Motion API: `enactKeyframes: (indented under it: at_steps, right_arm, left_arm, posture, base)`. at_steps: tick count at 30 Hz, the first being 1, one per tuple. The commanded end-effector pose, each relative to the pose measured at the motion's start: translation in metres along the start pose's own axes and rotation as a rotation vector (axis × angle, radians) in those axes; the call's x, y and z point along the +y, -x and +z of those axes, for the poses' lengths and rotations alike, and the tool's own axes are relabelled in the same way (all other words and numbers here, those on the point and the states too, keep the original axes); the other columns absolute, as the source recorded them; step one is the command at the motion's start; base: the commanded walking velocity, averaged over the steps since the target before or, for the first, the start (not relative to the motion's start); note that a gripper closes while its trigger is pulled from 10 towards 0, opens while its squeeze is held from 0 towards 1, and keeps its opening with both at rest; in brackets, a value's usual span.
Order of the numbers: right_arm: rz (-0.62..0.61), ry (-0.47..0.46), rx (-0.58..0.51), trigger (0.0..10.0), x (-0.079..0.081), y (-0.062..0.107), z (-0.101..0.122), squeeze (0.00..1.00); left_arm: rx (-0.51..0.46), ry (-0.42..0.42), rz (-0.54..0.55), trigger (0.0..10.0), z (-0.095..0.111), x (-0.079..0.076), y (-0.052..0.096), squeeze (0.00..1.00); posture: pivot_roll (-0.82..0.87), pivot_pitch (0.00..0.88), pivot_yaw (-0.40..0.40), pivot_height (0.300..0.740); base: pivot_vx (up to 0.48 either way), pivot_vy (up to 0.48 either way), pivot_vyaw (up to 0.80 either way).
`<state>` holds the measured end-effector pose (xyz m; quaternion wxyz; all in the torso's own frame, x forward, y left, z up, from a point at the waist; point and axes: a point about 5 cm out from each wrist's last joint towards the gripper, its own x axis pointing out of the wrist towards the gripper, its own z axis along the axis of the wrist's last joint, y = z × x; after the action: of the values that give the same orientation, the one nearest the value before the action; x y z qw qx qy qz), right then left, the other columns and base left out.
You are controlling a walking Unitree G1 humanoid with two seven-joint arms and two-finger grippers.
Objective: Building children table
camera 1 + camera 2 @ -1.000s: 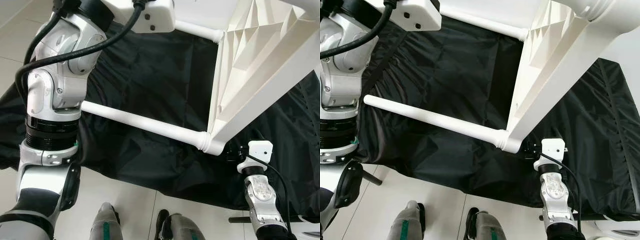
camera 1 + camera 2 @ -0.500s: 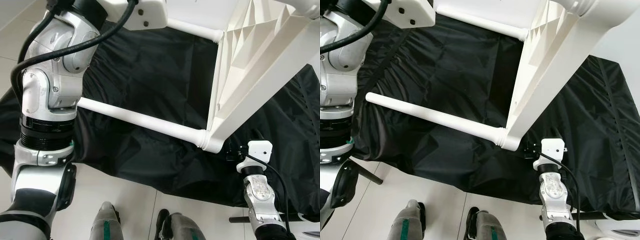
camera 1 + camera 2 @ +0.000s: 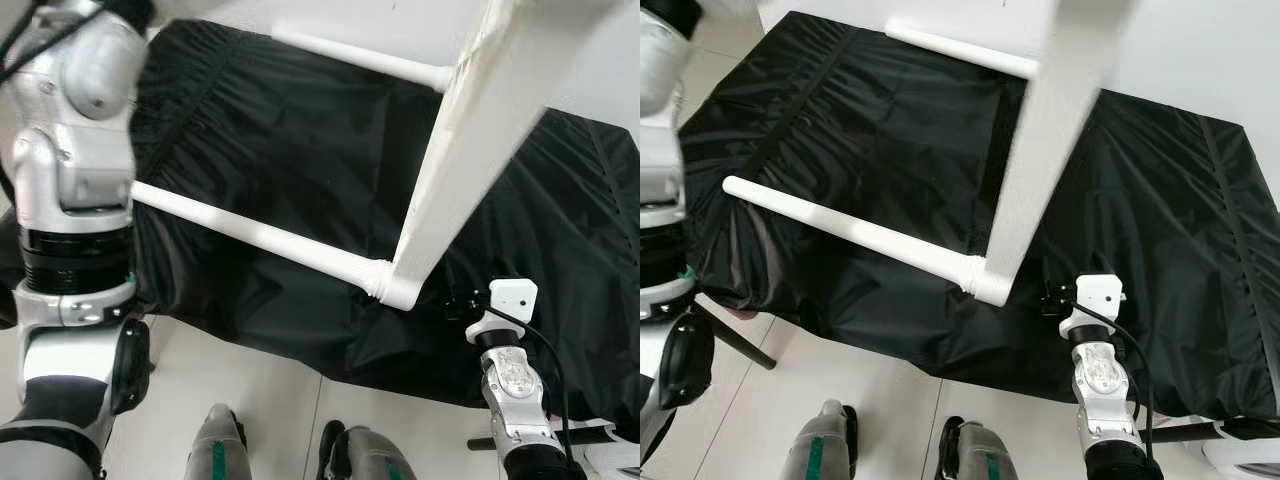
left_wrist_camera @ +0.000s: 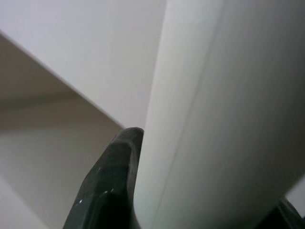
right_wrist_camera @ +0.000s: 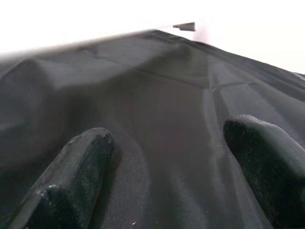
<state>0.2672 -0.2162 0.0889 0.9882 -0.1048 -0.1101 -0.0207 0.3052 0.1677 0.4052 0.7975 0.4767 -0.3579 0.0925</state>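
The white children's table is held up in the air and tilted, its top [image 3: 470, 150] seen edge-on. One round white leg [image 3: 260, 235] runs from the left to the corner joint [image 3: 395, 285]; a second leg [image 3: 360, 58] crosses near the top. My left gripper [image 4: 205, 191] is shut on a round white leg, with one black finger [image 4: 112, 186] pressed against its side. Low on the right, my right gripper [image 5: 169, 131] stands open over the black cloth [image 5: 157, 95], just right of the corner joint and apart from it.
A black cloth [image 3: 270, 140] covers a low surface under the table. My silver left arm [image 3: 75, 200] rises at the left. The right wrist's white camera housing [image 3: 510, 300] sits near the cloth's front edge. Pale floor tiles and my feet [image 3: 215, 450] lie below.
The table has turned so its ribbed underside no longer faces me and the top shows edge-on. My left arm has swung left. The right arm has hardly moved.
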Motion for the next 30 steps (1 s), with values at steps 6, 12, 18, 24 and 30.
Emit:
enactKeyframes:
  at_steps: [6, 12, 18, 24, 30]
  right_arm:
    - [0.112, -0.191, 0.001, 10.0, 0.026, -0.028, 0.015, 0.00]
    - [0.288, -0.440, -0.071, 10.0, 0.059, -0.091, 0.060, 0.00]
    - [0.380, -0.580, -0.252, 10.0, 0.062, -0.128, 0.117, 0.00]
    - [0.565, -0.748, -0.446, 10.0, 0.057, -0.147, 0.180, 0.00]
    - [0.672, -0.841, -0.628, 10.0, 0.042, -0.156, 0.239, 0.00]
  left_arm:
    - [0.213, 0.374, 0.017, 0.0, -0.033, -0.003, 0.004, 0.00]
    - [0.209, 0.463, -0.045, 0.0, -0.024, -0.007, -0.002, 0.00]
    - [0.207, 0.505, -0.096, 1.4, -0.024, -0.005, -0.010, 0.00]
    - [0.219, 0.549, -0.144, 10.0, -0.024, -0.007, -0.015, 0.00]
    - [0.256, 0.688, -0.208, 10.0, -0.025, -0.017, -0.017, 0.00]
  posture:
    - [0.16, 0.086, -0.113, 0.740]
    - [0.17, 0.058, -0.100, 0.740]
    - [0.19, 0.046, -0.089, 0.740]
    - [0.19, 0.045, -0.089, 0.740]
    - [0.18, 0.035, -0.089, 0.740]
  base:
    - [0.000, 0.000, 0.00]
    - [0.000, 0.000, 0.00]
    - [0.000, 0.000, 0.00]
    - [0.000, 0.000, 0.00]
    - [0.000, 0.000, 0.00]
